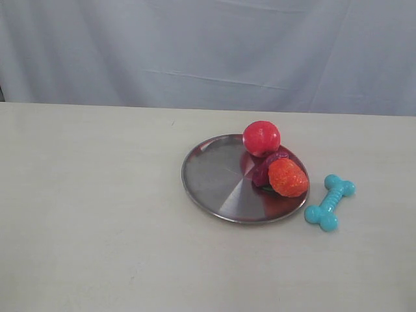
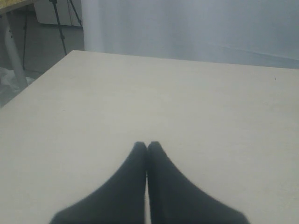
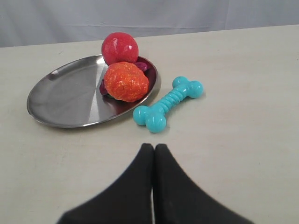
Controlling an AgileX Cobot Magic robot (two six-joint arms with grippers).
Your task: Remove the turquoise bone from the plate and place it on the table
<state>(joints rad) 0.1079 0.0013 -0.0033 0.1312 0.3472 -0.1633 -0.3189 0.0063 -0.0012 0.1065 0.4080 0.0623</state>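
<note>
The turquoise bone lies flat on the pale table, just off the right rim of the steel plate, apart from it. On the plate rest a red ball, an orange bumpy toy and a dark purple toy between them. My right gripper is shut and empty, a short way back from the bone. My left gripper is shut and empty over bare table. Neither gripper shows in the exterior view.
A grey-white cloth backdrop hangs behind the table's far edge. In the left wrist view the table's left edge drops off to a floor with tripod legs.
</note>
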